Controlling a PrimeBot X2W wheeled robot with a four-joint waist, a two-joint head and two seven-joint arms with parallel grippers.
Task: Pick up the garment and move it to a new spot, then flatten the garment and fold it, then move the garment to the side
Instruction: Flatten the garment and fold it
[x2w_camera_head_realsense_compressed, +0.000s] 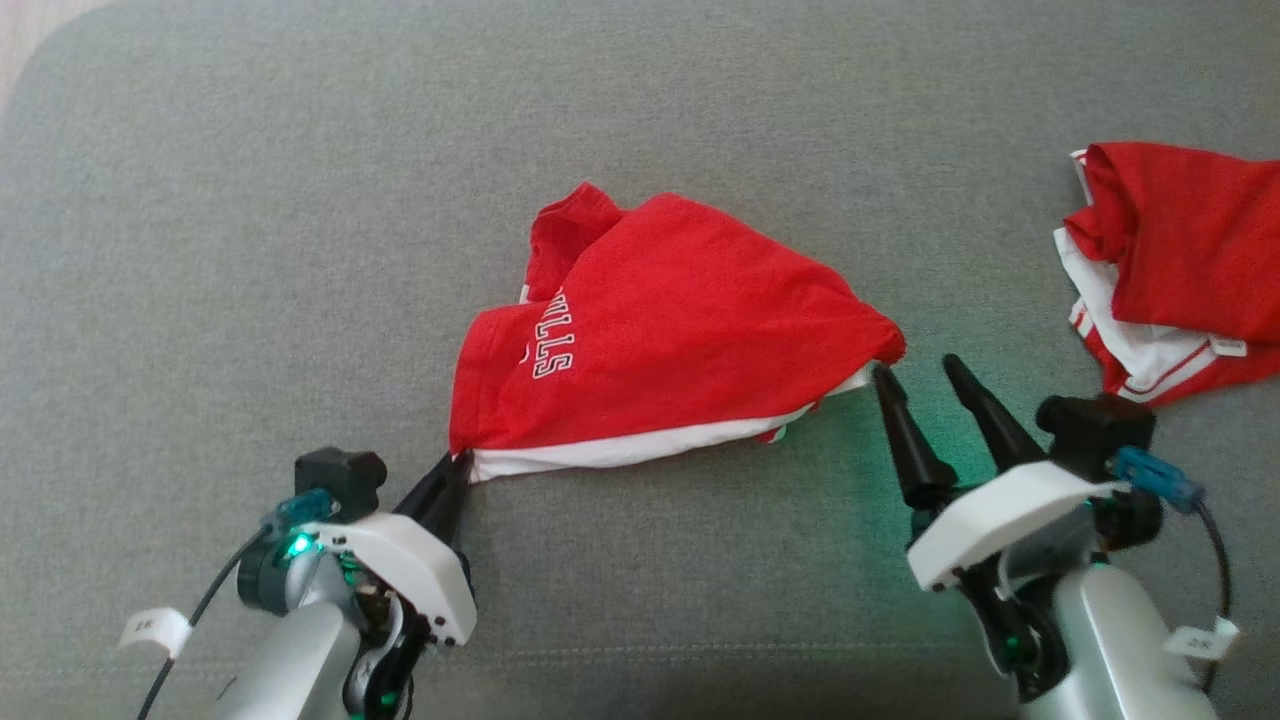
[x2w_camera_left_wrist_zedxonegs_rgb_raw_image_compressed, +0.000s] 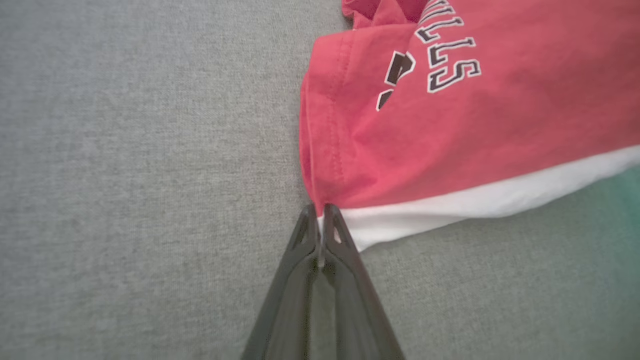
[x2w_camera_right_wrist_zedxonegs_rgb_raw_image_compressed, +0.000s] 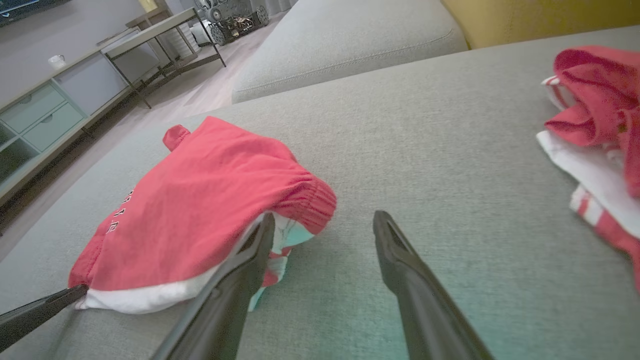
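Finds the garment (x2w_camera_head_realsense_compressed: 660, 330) bunched mid-frame in the head view on the grey sofa cushion (x2w_camera_head_realsense_compressed: 250, 200), long axis running from lower left up to the right, white hem along the bottom edge. Has the left tool (x2w_camera_head_realsense_compressed: 463, 460) clamped fully shut on the lower-left corner; confirms it in the left wrist view, fingers pressed together with cloth pinched at the tips right where red meets white. Shows the right tool (x2w_camera_head_realsense_compressed: 915, 368) spread wide with nothing in it, tips just beside the garment's right-hand corner. Puts the inner finger at the cloth edge, touching or almost, cannot tell which; puts the outer finger over bare cushion further right. Key relation: places the free corner toward frame left of the right tool's gap, against the inner finger and not between the two fingers; reads the same in the right wrist view, gathered red corner up and left of the gap. Probably calls for a short shift of the right tool toward frame left, to straddle that corner before closing. Judges one corner taken, the other pending, garment neither flat nor folded. Notes a second red garment (x2w_camera_head_realsense_compressed: 1180, 260) at the right edge of the head view, well apart from the first but close beyond the right tool.
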